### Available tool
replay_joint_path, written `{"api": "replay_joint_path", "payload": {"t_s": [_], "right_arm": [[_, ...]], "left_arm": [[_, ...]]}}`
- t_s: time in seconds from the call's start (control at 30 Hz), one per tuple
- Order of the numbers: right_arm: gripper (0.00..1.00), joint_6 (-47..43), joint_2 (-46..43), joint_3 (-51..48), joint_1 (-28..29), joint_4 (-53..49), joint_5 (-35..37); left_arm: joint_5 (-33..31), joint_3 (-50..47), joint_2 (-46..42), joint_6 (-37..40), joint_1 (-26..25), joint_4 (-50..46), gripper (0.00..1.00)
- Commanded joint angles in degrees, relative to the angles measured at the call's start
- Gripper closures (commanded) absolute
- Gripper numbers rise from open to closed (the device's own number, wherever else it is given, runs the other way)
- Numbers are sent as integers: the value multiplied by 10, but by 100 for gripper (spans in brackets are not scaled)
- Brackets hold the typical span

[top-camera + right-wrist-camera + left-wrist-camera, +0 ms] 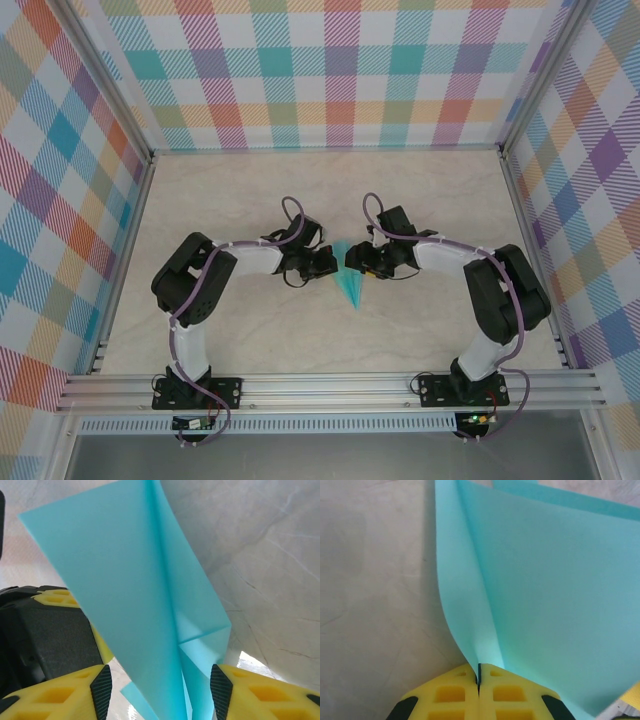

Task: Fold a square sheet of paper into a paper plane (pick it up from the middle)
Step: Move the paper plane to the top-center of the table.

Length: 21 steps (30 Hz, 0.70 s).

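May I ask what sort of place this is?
Probably a robot lab test cell: plaid backdrop walls, an aluminium frame, and a left arm and right arm bolted to its near rail.

Pale marbled table (300,190), faintly veined. Pastel checked walls (330,70) on three sides. Aluminium rail (330,388) along near table edge, aluminium posts (100,75) at both far corners.

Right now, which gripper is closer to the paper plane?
Left. The left gripper is clamped shut on the paper plane; the right gripper straddles it, fingers apart.
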Motion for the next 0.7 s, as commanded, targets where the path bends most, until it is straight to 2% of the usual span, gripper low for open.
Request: {"api": "replay_joint_path", "payload": {"t_s": [0.0,0.23,0.53,0.67], "right_arm": [[41,-15,11,6,3,-6,-2],[40,-17,29,6,7,5,-36],[41,-2,-45,-13,-3,-1,44],[44,11,-42,-21,-19,6,52]], "left_arm": [[-3,-10,14,7,11,16,100],[-6,-21,20,-1,18,29,100],[2,-23,22,4,19,33,100],[3,-24,24,6,19,34,100]]}}
